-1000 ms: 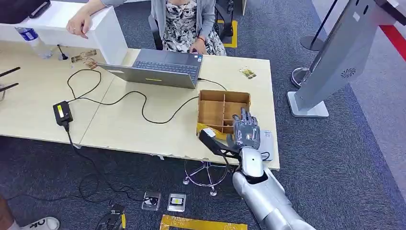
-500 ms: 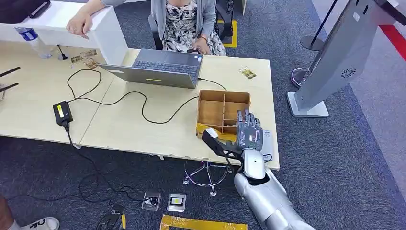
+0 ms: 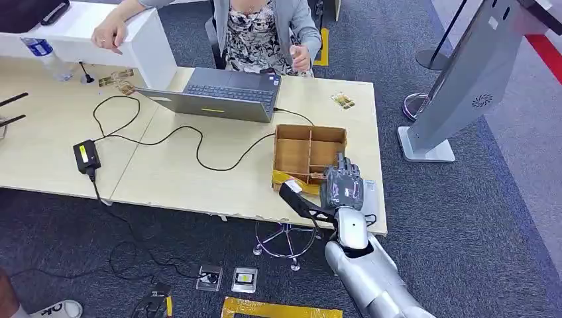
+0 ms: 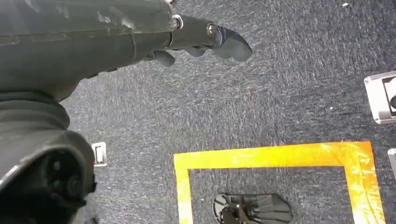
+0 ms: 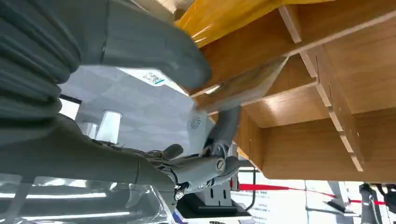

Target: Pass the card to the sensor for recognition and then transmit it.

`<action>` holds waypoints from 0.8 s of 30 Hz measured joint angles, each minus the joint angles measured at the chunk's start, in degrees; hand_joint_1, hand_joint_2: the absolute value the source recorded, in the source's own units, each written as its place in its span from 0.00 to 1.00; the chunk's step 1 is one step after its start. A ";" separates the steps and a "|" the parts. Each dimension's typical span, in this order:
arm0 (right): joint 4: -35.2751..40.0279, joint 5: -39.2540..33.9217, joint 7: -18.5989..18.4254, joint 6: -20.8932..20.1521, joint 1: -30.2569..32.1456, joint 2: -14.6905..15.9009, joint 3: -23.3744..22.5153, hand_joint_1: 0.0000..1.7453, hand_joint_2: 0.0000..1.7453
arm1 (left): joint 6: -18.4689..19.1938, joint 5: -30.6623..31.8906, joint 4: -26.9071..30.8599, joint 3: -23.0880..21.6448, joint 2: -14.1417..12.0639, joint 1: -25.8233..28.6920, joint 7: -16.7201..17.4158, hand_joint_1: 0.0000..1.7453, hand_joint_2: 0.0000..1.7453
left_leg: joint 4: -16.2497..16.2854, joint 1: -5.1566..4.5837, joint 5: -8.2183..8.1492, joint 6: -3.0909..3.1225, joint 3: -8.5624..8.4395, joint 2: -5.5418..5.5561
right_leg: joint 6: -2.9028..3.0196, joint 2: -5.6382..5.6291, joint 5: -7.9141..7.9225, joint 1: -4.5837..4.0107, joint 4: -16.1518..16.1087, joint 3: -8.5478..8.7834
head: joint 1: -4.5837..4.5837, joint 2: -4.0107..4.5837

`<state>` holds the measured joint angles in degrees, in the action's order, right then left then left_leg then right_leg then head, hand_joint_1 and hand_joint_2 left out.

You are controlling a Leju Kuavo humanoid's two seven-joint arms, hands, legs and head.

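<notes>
Change since the earlier frames: the right hand (image 3: 342,185) has curled its fingers down at the near-right compartment of the wooden divided box (image 3: 309,154), where they lay flat and extended before; the seated person's hand (image 3: 299,55) has lifted off the bench (image 3: 199,182) to chest height.

Right hand: lower centre-right of the head view, on a silver arm rising from the bottom edge. In the right wrist view the thumb (image 5: 154,51) and a dark finger (image 5: 224,126) close on a thin pale card (image 5: 243,86) at a wooden partition of the box. The hand pinches the card.

Card: at the near-right compartment of the box, between thumb and finger. Its printed face cannot be read.

Left hand (image 4: 205,39): upper part of the left wrist view, hanging over dark carpet (image 4: 280,93) with a yellow tape outline (image 4: 261,156). Fingers extended, holding nothing.

Bench contents, head view:
- Wooden divided box, centre-right, yellow tape along its near-left edge.
- Open laptop (image 3: 222,96), upper centre, cable trailing across the surface.
- Black power adapter (image 3: 86,156), left.
- Small card (image 3: 342,101) lying apart, upper right of the bench top.
- Water bottle (image 3: 45,55), upper left.

Right of frame: grey slanted kiosk (image 3: 464,79) standing on the carpet.
</notes>
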<state>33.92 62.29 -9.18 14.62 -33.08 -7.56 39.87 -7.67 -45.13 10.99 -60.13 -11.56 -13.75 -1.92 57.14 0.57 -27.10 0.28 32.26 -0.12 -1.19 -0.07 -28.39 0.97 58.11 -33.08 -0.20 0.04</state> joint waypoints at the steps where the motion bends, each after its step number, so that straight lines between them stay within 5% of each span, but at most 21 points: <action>1: -0.07 -0.04 0.13 0.29 -0.06 0.00 -0.02 1.00 1.00 | 0.00 0.04 0.02 0.04 0.00 0.02 0.00 0.00 0.00 | 0.00 0.00 0.00 0.00 0.00 0.00 | 0.00 0.00 0.00 0.00 0.00 0.00 | 0.02 0.00; 24: -0.44 -1.57 1.25 1.16 -0.07 0.00 -0.96 1.00 1.00 | 0.04 0.68 0.00 0.79 0.02 0.05 0.02 0.00 0.00 | 0.00 0.00 -0.01 -0.01 0.00 0.00 | 0.00 0.00 0.00 0.00 0.00 0.00 | 0.02 0.00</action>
<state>33.48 60.72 -7.93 15.78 -33.15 -7.56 38.91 -7.63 -44.46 10.99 -59.34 -11.54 -13.70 -1.90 57.14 0.57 -27.10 0.27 32.26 -0.12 -1.19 -0.07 -28.39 0.97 58.11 -33.07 -0.17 0.04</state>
